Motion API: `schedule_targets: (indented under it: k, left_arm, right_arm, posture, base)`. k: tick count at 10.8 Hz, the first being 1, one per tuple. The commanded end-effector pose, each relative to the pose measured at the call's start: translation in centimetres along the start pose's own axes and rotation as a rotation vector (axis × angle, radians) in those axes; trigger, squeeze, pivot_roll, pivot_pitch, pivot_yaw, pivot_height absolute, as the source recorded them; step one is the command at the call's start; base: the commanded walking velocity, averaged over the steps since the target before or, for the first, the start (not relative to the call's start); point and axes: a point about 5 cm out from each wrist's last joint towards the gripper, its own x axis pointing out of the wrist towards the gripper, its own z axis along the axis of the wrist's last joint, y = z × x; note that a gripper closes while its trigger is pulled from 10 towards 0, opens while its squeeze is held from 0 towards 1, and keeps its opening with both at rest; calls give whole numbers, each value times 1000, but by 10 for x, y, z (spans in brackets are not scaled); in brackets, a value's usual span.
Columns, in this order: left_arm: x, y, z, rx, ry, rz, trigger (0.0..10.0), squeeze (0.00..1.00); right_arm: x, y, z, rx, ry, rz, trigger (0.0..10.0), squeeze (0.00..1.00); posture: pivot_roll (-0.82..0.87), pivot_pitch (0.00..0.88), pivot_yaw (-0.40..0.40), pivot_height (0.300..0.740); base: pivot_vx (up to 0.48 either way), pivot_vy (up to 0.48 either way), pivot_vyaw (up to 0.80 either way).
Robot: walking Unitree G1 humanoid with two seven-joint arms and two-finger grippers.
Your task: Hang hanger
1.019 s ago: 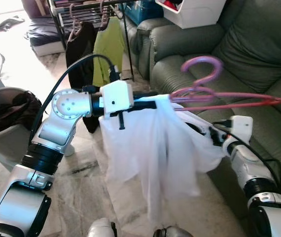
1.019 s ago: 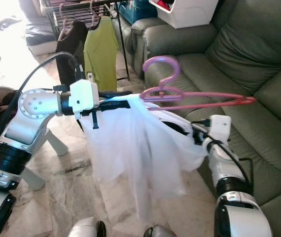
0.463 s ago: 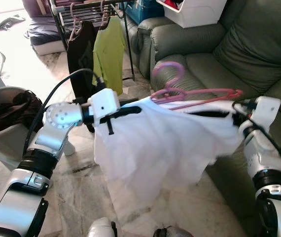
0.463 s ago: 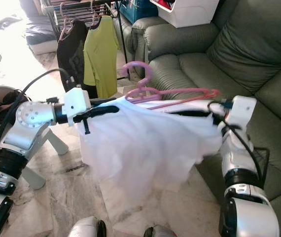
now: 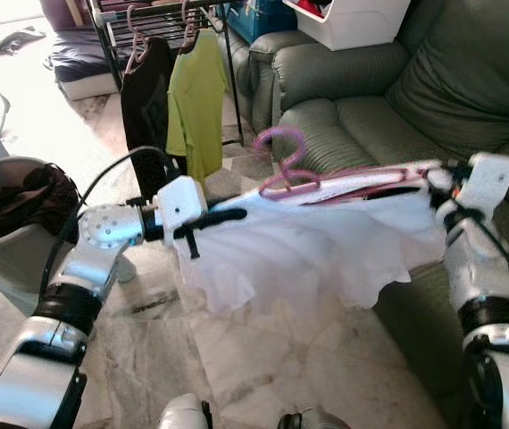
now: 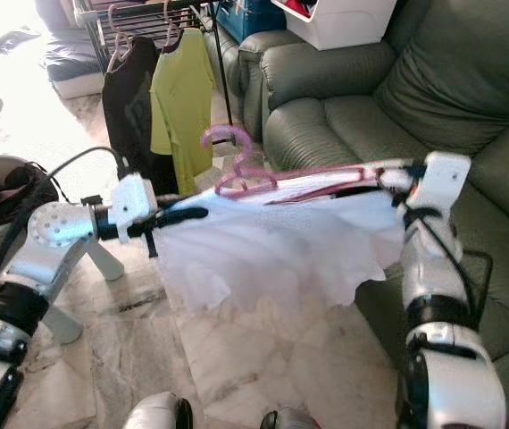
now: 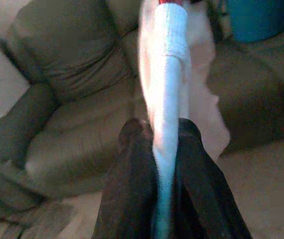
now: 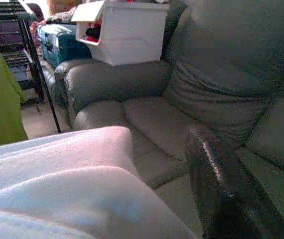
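Spanning both grippers before the sofa: white garment on pink hanger. Left gripper clamped on garment edge, per its wrist view. Right gripper at the hanger's far end; jaw state can't tell. Rack behind.

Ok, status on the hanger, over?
Left gripper shut on white garment. Right gripper at its far end. Pink hanger held level, short of clothes rack.

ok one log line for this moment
left gripper: shut on white garment | right gripper: holding other end | pink hanger: on garment | rack: ahead, unreached
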Motion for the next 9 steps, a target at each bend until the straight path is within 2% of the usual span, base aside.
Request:
schedule_targets:
  k: [1, 2, 4, 9]
  left_arm:
    - [-22, 1, -9, -37, 35, 16, 0, 0]
    - [-23, -1, -13, -64, 49, 11, 0, 0]
    - [-25, -5, -22, -42, 114, -5, 0, 0]
    - [-25, -5, -22, -42, 114, -5, 0, 0]
  right_arm:
    - [1, -47, 25, 21, -69, -183, 0, 0]
    - [3, -47, 26, 16, -60, -182, 0, 0]
    - [4, -44, 26, 22, -59, -173, 0, 0]
    - [4, -44, 26, 22, -59, -173, 0, 0]
  posture:
    - [-46, 8, -29, 740]
    - [-46, 8, -29, 740]
    - [-41, 11, -29, 740]
    - [-41, 11, -29, 740]
  base:
    - [0, 0, 0]
    - [0, 0, 0]
    - [0, 0, 0]
    - [0, 0, 0]
